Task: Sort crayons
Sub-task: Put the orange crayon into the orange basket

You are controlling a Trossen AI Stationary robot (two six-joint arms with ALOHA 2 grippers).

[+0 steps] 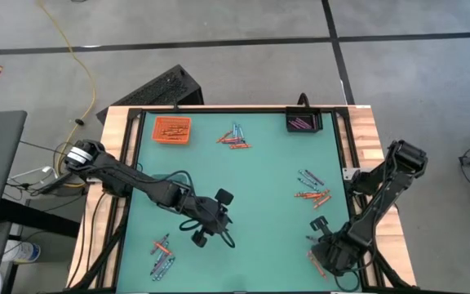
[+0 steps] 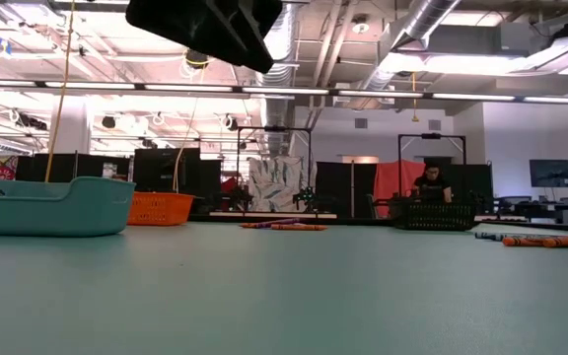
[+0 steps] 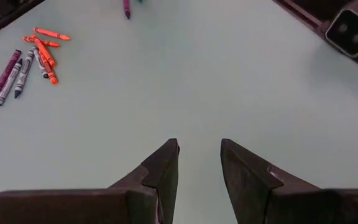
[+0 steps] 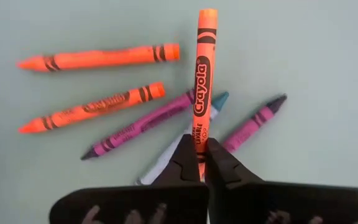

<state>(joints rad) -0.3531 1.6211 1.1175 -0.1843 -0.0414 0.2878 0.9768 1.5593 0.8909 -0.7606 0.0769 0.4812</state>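
My right tool point(image 4: 201, 154) was clamped on one orange crayon point(image 4: 202, 81), gripped only near its pointed end, so nearly the whole stick jutted out past my fingertips; that was where I judged the trouble would come from. Held so far from its middle, the crayon could pivot or slip as I lifted and swung it toward the orange tray point(image 1: 172, 130) at the far left corner of the worktop point(image 1: 259, 180), and waxed paper gives little bite. Just beneath it lay two more orange crayons point(image 4: 92, 106), two purple ones point(image 4: 145, 124) and a blue-grey one point(image 4: 219, 101), close enough that a dragging butt might scatter them or knock one toward the near right edge, where I was working. My left tool point(image 3: 199, 163) hung partly open and empty over bare green near the front left, with another small cluster point(image 3: 30, 62) nearby; crossing paths with it was a lesser risk.
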